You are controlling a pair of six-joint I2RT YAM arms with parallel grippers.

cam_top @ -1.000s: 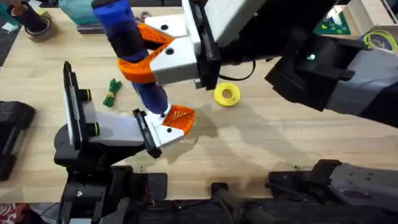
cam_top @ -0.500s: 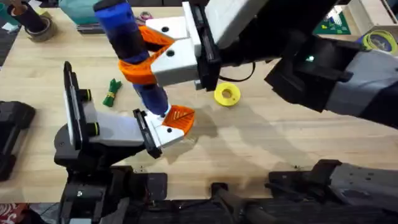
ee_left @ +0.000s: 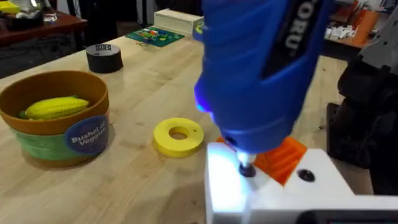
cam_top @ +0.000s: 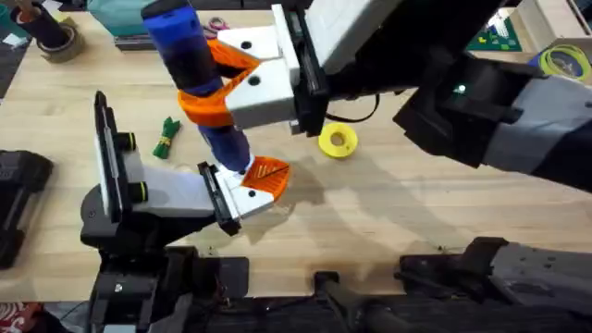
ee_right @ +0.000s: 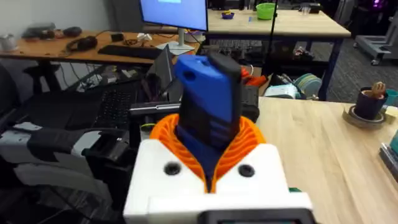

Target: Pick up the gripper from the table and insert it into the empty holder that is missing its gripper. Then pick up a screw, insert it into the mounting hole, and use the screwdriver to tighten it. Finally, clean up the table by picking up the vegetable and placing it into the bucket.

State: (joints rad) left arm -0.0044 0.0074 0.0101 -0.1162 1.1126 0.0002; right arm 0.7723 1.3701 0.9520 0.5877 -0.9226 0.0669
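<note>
No change noted against the earlier frames: the right gripper (cam_top: 217, 79) remains clamped on the screwdriver (cam_top: 190, 69), bit down on the white holder (cam_top: 242, 197) beside the orange gripper (cam_top: 268, 172), and whether the left gripper's fingers are parted cannot be told. On the light wood table (cam_top: 388, 213) the vegetable (cam_top: 167, 137) lies a short way from the holder, with a yellow disc (cam_top: 338, 141) nearby. The bucket (ee_left: 56, 118) holds a yellow toy piece (ee_left: 56, 107); a black tape roll (ee_left: 103, 57) sits beyond, desks and a monitor (ee_right: 174, 14) behind.
</note>
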